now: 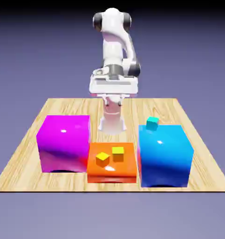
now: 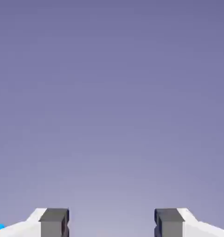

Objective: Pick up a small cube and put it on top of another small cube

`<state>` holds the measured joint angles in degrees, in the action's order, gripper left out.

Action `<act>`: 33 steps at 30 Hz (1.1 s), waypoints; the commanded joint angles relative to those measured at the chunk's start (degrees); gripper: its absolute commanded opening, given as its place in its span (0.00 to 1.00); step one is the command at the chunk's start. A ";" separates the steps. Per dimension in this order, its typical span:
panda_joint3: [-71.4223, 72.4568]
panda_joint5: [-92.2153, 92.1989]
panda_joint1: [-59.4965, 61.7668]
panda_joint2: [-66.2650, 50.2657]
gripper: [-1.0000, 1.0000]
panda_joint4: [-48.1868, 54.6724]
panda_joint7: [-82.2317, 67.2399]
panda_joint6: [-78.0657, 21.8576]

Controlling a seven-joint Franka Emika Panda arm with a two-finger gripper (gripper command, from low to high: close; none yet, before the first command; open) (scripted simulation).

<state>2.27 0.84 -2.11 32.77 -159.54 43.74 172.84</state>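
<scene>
Wooden planks make up the desk (image 1: 25,154), and three big blocks sit in a row near its front edge. A big magenta block (image 1: 64,142) is on the exterior view's left. A low orange block (image 1: 111,162) is in the middle, touching or almost touching its neighbours. A big blue block (image 1: 164,155) is on the exterior view's right.

Two tiny yellow cubes lie on top of the orange block, near each other but not touching: one yellow cube (image 1: 102,159) toward the front and the other yellow cube (image 1: 118,153) a little behind it. A tiny teal cube (image 1: 152,123) sits at the back edge of the blue block's top.

I cannot see a tiny magenta-purple cube in either view.

The white robot arm (image 1: 115,51) stands at the far side of the desk. Its jaws (image 2: 112,222) are wide apart in the hand view and hold nothing. Only the plain blue-violet backdrop (image 2: 112,92) shows between the two grey fingertips (image 2: 53,221).
</scene>
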 commanded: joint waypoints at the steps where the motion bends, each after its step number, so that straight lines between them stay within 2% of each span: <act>1: 2.08 0.03 0.33 -0.12 0.50 0.19 1.13 -0.06; 33: 68.53 0.86 11.01 -4.11 0.50 6.32 37.23 -1.99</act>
<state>70.80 1.71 8.89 28.66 -153.22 80.97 170.84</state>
